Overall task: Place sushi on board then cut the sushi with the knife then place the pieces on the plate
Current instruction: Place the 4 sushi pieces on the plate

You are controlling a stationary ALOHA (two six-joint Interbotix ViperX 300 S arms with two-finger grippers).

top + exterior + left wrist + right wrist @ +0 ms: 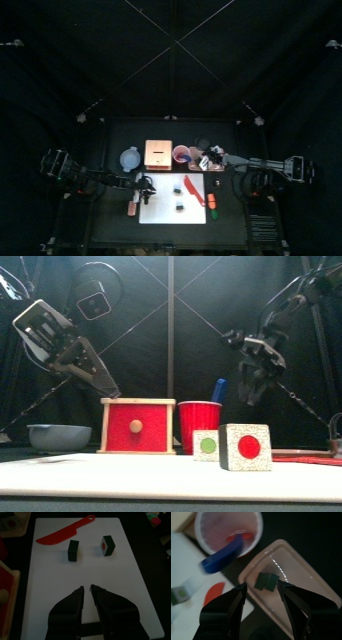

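tbl (187, 130) | many items | white board (174, 218) front-ctr | behind: bowl (59, 436), wood box (138, 426), red cup (201, 419), pink tray (310, 459)

The left arm (60, 341) and the right arm (261, 351) are thin, black and made of blocky parts, and the left gripper (87, 588) and the right gripper (262, 587) each have two smooth black pointed jaws.

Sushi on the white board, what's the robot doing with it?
The sushi is already cut up. The right hand hangs open over the pink tray, and two sushi pieces lie on the tray right under it. Two more pieces stand on the board near the red knife. The left hand hovers over the board, holding nothing.
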